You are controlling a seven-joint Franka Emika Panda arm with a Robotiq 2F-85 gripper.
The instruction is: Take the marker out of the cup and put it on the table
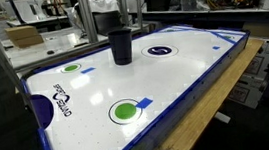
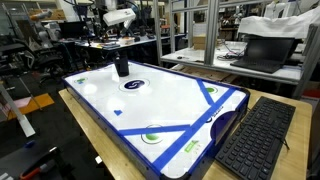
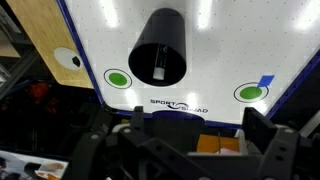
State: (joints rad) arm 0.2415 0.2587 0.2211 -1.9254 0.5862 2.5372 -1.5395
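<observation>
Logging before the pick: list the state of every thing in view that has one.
Cup: upright on the table, mouth open.
Marker: inside the cup, not gripped.
Gripper: open, empty, above the cup and clear of it.

One table (image 1: 189,64) carries one black cup (image 1: 120,44) with one marker (image 3: 157,68) inside. Two green circles (image 1: 124,110) sit by one end edge, one blue circle (image 1: 160,50) mid-table. One keyboard (image 2: 255,140) lies off a corner.
</observation>
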